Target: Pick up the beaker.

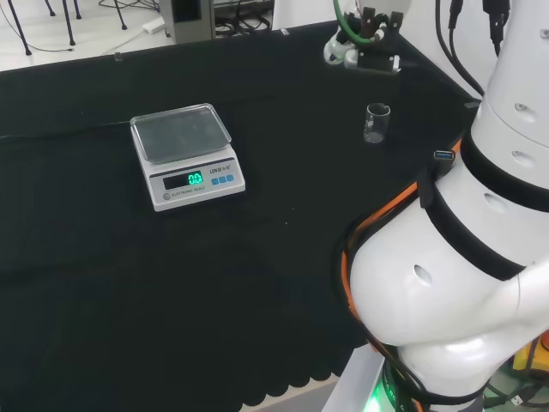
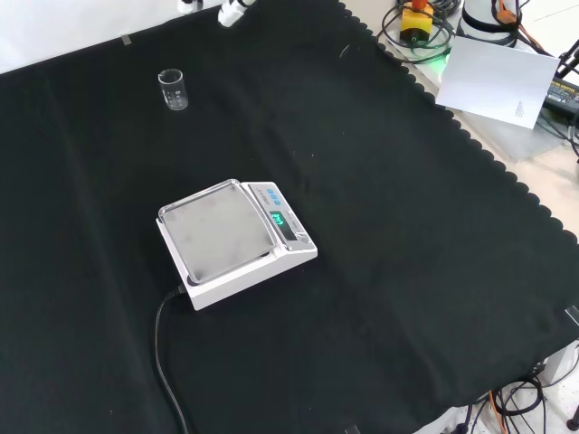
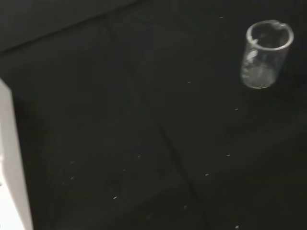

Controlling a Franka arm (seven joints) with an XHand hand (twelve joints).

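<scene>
Beaker [image 1: 376,123] of clear glass stands upright on black cloth [image 1: 274,257].

Beaker [image 1: 376,123]: clear glass, colourless, faint white markings on wall in wrist view. Cloth [image 1: 257,283]: plain black, scalloped edge. Scale [image 1: 187,156]: white housing, grey pan, green lit display, blue buttons, black cable. Hand [image 1: 364,45]: black and white, green cable.

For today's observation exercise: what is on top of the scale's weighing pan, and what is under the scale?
Nothing rests on the scale: its pan is bare, and the beaker stands apart on the black cloth. The scale sits on that cloth; the patch beneath it is covered.
</scene>
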